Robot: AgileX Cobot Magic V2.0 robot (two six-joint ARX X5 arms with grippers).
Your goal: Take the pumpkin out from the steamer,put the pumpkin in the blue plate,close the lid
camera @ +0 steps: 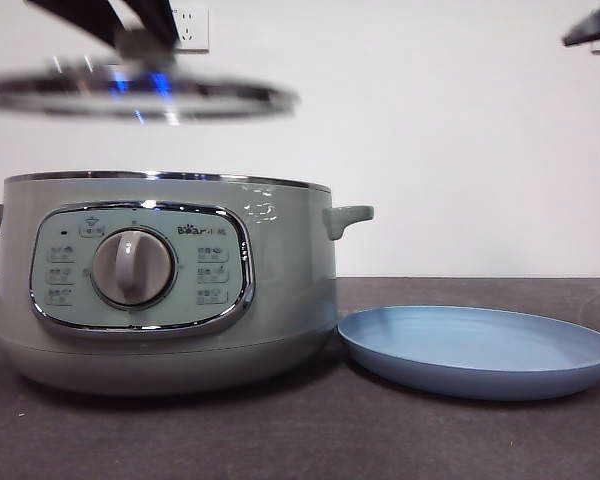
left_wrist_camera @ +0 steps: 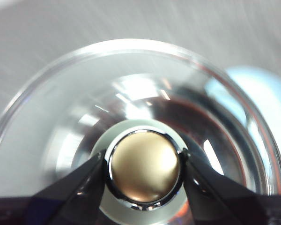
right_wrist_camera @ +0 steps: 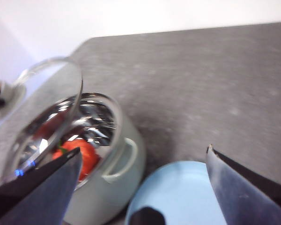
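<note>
My left gripper (left_wrist_camera: 145, 174) is shut on the knob (left_wrist_camera: 145, 168) of the glass lid (left_wrist_camera: 61, 117). It holds the lid (camera: 135, 95) in the air above the sage-green steamer (camera: 170, 290), level and blurred. The steamer (right_wrist_camera: 114, 187) stands uncovered, and the orange-red pumpkin (right_wrist_camera: 85, 154) lies inside it. The blue plate (camera: 480, 350) rests on the table just right of the steamer, with nothing on it. My right gripper (right_wrist_camera: 144, 151) hangs open high over the plate (right_wrist_camera: 178, 192) and the steamer's side handle, holding nothing.
The table (camera: 300, 440) is dark grey, with a white wall behind it. A wall socket (camera: 190, 28) shows behind the lid. The right arm shows only as a dark tip (camera: 590, 25) at the top right corner of the front view.
</note>
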